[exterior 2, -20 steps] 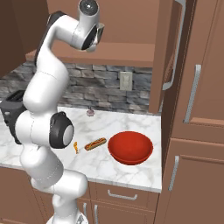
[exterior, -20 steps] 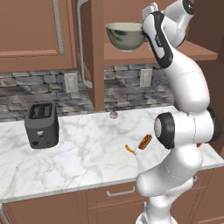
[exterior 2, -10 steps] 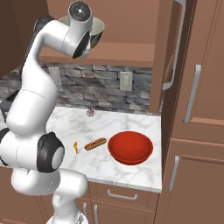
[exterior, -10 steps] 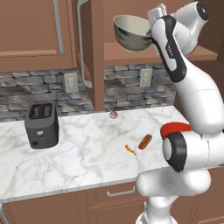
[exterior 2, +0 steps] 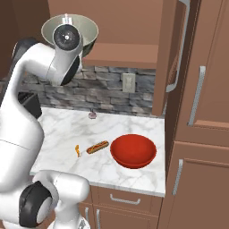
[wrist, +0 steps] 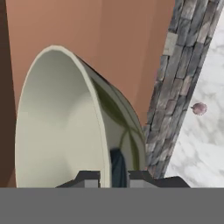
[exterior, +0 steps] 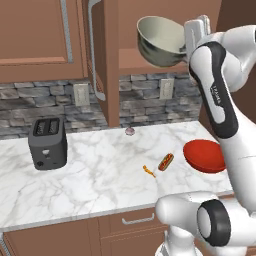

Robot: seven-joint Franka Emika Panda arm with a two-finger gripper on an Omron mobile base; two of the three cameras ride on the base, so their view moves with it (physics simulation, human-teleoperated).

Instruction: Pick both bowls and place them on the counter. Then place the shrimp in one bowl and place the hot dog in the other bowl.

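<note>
1. The gripper is closed narrowly on the rim of the grey-beige bowl; in the hand view one finger sits inside the rim and one outside it.
2. In the left base view this bowl is at the top of the frame, right of center, lifted and tilted in front of the open cabinet shelf. In the right base view the same bowl is in the upper left, partly behind the arm.
3. The red bowl stands on the counter, in the lower middle of the right base view.
4. The hot dog lies on the marble just left of the red bowl, not touching it.
5. The shrimp lies just left of the hot dog; they are close but apart.
6. A small pinkish bulb rests near the stone wall, in the middle of the left base view.
7. A dark toaster stands on the counter at the left of that view.
</note>
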